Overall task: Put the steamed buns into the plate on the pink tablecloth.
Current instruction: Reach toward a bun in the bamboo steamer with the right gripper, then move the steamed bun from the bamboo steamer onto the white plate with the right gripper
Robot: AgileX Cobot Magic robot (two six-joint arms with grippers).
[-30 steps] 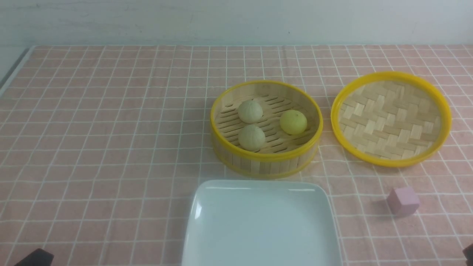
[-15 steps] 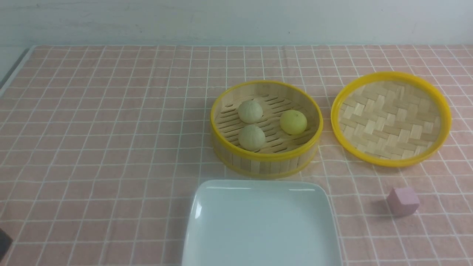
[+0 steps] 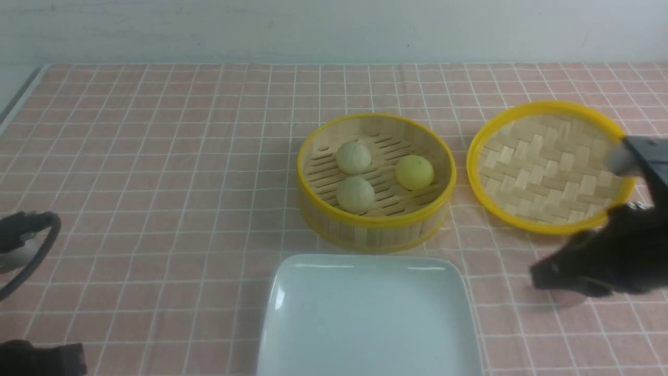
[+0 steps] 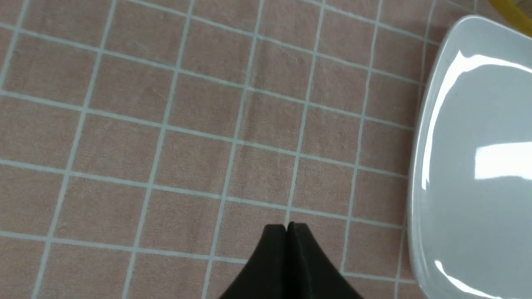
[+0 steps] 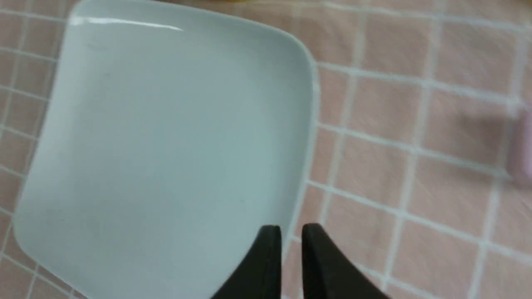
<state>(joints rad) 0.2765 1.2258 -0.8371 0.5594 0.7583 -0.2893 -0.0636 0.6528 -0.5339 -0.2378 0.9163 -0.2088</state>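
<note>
Three steamed buns lie in the round bamboo steamer basket (image 3: 376, 232): two pale beige ones (image 3: 353, 157) (image 3: 355, 194) and a yellow one (image 3: 414, 172). The white square plate (image 3: 368, 318) sits empty on the pink tablecloth (image 3: 156, 156), just in front of the basket. My left gripper (image 4: 286, 227) is shut and empty above the cloth, to the left of the plate (image 4: 478, 187). My right gripper (image 5: 291, 227) hangs over the cloth to the right of the plate, its fingers a narrow gap apart with nothing between them. In the front view it (image 3: 537, 275) reaches in from the right.
The woven bamboo lid (image 3: 548, 167) lies upturned right of the basket. A small pink cube (image 5: 523, 153) shows blurred beside the right gripper; the right arm (image 3: 616, 256) covers it in the front view. Parts of the left arm (image 3: 26, 240) show at the lower left.
The right arm has swung into the front view from the right and now covers the pink cube. The left arm has risen into sight at the lower left. Buns, basket and plate have not moved.
</note>
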